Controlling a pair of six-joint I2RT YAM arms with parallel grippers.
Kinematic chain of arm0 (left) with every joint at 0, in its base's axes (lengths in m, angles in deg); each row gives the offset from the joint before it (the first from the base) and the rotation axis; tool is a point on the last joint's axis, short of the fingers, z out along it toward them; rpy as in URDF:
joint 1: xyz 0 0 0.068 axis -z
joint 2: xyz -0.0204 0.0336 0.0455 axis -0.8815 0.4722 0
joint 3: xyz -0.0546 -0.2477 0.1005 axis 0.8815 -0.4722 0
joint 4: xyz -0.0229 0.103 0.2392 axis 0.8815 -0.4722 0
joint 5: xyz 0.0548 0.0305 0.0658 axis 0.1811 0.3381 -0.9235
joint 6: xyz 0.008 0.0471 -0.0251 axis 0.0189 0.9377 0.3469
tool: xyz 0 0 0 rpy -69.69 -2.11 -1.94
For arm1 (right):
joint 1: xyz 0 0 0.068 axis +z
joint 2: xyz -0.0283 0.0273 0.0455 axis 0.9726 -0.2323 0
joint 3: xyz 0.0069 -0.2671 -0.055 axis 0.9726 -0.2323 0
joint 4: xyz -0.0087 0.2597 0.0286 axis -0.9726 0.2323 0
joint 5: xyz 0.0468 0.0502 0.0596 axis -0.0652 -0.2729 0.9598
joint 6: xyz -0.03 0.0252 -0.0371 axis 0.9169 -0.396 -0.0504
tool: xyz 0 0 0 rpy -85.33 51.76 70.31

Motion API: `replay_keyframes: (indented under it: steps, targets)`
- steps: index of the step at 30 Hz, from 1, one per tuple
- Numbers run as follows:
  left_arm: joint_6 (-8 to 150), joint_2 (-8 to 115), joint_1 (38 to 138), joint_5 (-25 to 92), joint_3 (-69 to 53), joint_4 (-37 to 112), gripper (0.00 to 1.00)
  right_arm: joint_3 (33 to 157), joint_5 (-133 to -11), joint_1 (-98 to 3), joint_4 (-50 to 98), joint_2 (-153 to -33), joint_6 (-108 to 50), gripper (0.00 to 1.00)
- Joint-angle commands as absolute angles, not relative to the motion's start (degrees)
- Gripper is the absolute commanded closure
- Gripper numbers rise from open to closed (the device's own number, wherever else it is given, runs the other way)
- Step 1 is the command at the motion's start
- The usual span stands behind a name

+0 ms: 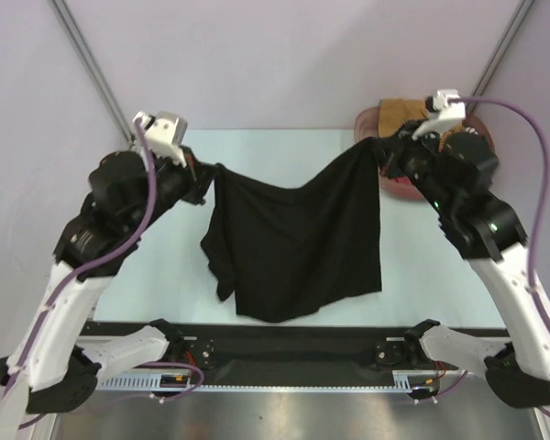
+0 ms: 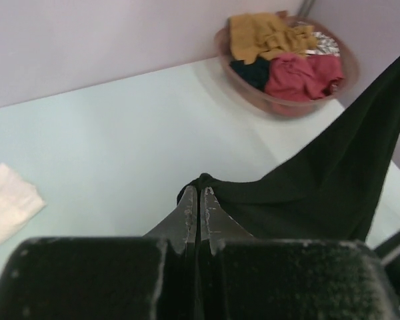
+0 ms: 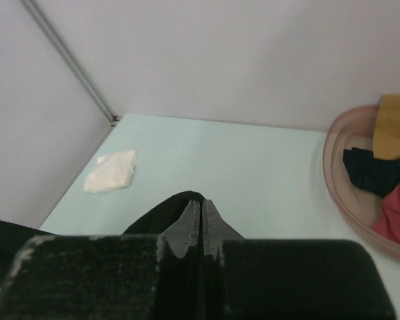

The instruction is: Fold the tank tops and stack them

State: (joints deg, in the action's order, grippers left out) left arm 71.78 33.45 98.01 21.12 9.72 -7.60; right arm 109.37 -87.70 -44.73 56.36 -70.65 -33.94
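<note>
Sitting in basket (image 2: 288, 107), mustard top (image 2: 267, 37), red top (image 2: 300, 73)

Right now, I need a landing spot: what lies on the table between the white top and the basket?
Nothing: between the white top and the basket, the table is bare, as the right wrist view shows.

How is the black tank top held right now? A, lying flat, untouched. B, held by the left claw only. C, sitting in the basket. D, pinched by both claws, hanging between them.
D: the left claw and right claw are each shut on an upper corner of the black tank top, which sags between them.
</note>
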Motion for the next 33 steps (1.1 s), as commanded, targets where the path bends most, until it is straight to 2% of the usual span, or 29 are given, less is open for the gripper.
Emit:
replay_keyframes:
  steps: [1,9,16,25,30,33]
  targets:
    - [72.28,37.36,92.24,22.75,11.34,0.31,1.00,110.84,-80.20,-52.46,48.69,-74.76,-37.21,1.00]
    - [73.60,39.58,90.47,24.78,20.84,-2.23,1.00,118.06,-74.57,-54.51,49.03,-77.94,-38.71,1.00]
    - [71.93,31.24,90.47,29.78,15.75,-0.21,1.00,114.46,-74.65,-50.56,48.95,-69.78,-36.70,1.00]
    - [70.26,24.29,90.56,30.41,12.50,-2.24,1.00,115.24,-78.61,-44.84,55.27,-63.61,-36.17,1.00]
    - [69.38,26.12,90.56,30.07,12.06,-3.11,1.00,119.45,-84.04,-45.02,61.59,-69.90,-36.78,1.00]
    - [69.47,29.55,90.47,29.35,8.73,-1.54,1.00,115.97,-85.47,-47.20,61.78,-73.79,-38.79,1.00]
